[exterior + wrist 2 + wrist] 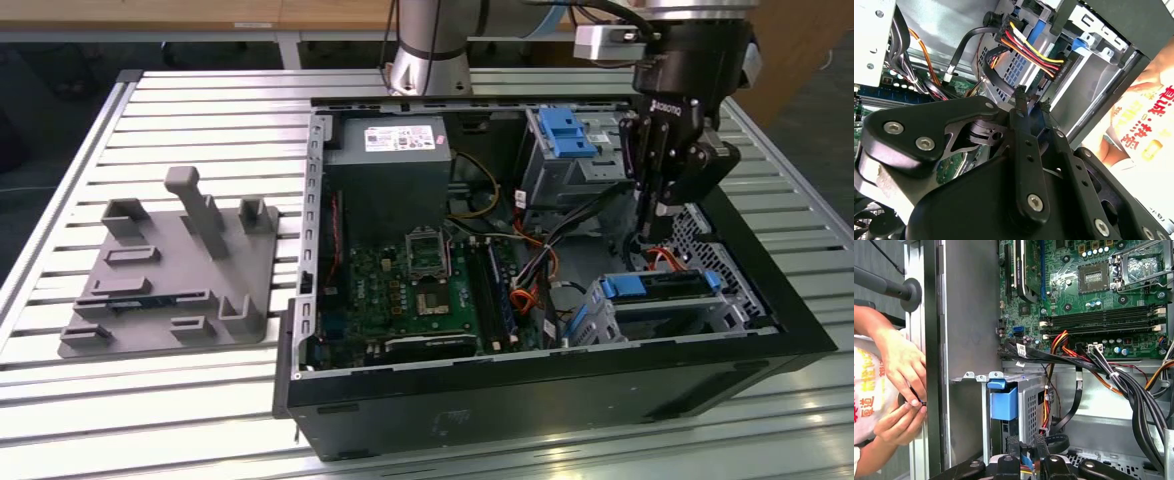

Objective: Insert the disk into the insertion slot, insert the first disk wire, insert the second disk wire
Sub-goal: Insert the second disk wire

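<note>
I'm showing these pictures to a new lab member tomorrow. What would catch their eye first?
First, the open computer case on the slatted table, with the green motherboard bare in its middle. Next, the black gripper reaching down inside, above the disk in its blue carrier, seated in the insertion slot at the exterior view's right. In the first wrist view, a person's hands are held up beyond the case's outer wall.

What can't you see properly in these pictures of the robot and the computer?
- The disk: in the exterior view, the insertion slot hides all but its top.
- The gripper: in the second wrist view its fingertips nearly meet by the wire plug; a grip cannot be told.
- The person's hands: in the first wrist view, the tiny dark thing they pinch is too small to name.
</note>
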